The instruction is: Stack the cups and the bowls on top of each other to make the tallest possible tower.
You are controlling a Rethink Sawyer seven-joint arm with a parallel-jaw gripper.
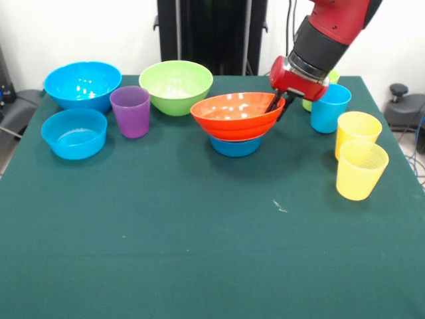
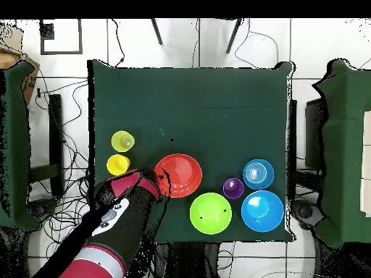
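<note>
Flanking gripper [image 1: 279, 106]: we see blue cup [image 1: 329, 107], yellow cups [image 1: 359, 158].
Jaws: straddling orange bowl [image 1: 236, 114] rim; we cannot tell whether clamped.

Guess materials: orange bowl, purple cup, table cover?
Orange bowl: looks like glossy hard plastic, with bright highlights on its inner wall and moulded ridges outside. Purple cup: probably plastic, slightly translucent, smooth with a soft sheen. Table cover: dark green and matte with no glare, likely felt or cloth.
</note>
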